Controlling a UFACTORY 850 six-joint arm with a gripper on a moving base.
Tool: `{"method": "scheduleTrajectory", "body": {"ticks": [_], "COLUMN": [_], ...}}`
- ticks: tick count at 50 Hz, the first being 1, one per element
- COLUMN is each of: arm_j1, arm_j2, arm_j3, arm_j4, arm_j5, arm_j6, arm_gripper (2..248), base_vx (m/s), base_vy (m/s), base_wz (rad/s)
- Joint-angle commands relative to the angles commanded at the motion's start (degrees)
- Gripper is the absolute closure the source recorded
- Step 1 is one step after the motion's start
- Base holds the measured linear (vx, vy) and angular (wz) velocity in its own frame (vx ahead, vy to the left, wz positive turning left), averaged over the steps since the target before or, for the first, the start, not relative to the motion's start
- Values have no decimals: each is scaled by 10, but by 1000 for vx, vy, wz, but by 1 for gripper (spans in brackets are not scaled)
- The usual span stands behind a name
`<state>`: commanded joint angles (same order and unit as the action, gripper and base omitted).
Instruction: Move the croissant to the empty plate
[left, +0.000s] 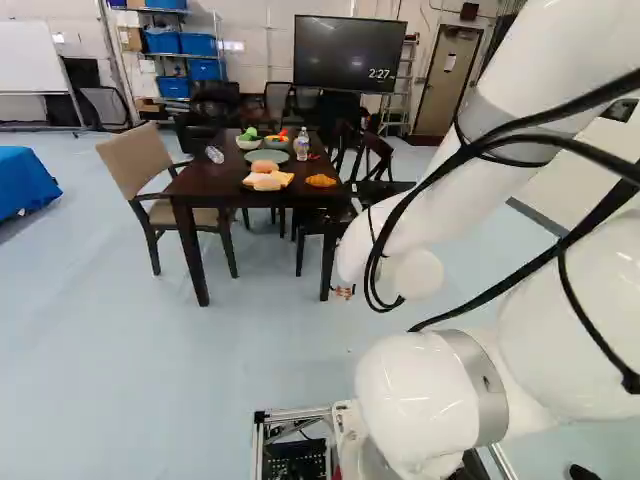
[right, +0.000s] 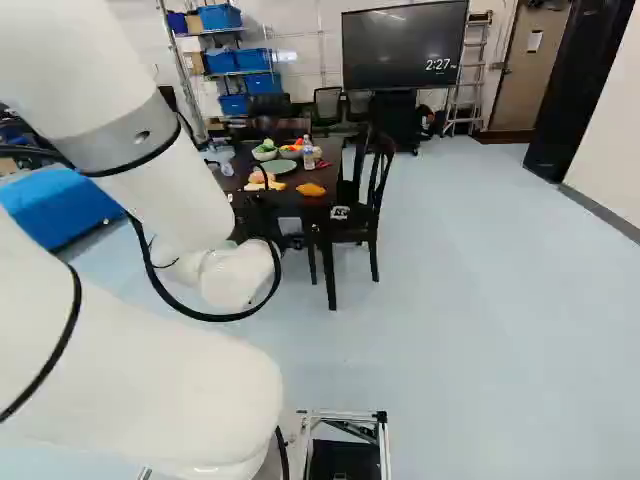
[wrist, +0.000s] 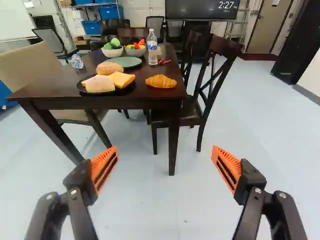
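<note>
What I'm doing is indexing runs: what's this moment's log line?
gripper: open, holding nothing | croissant: on table, beside dark plate | green plate: empty | transfer: not yet made

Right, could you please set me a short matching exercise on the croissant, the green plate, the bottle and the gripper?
Column one:
1. croissant
2. green plate
3. bottle
4. gripper

Column two:
A. standing upright, with a blue and white label
B. open, with nothing between its fingers
C. golden brown, lying directly on the table
D. bare, with no food on it

Right pairs: 1-C, 2-D, 3-A, 4-B.
</note>
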<state>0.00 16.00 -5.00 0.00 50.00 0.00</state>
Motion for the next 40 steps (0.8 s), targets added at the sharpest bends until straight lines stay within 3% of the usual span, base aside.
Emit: {"method": "scheduleTrajectory", "body": {"ticks": [40], "arm_j1": [0], "arm_j2": [0], "arm_j3": [0], "arm_j4": [0], "arm_j5": [0], "arm_j6": [0], "arm_gripper": [3], "base_vx": [134], "base_vy": [2], "base_wz": [-6]}}
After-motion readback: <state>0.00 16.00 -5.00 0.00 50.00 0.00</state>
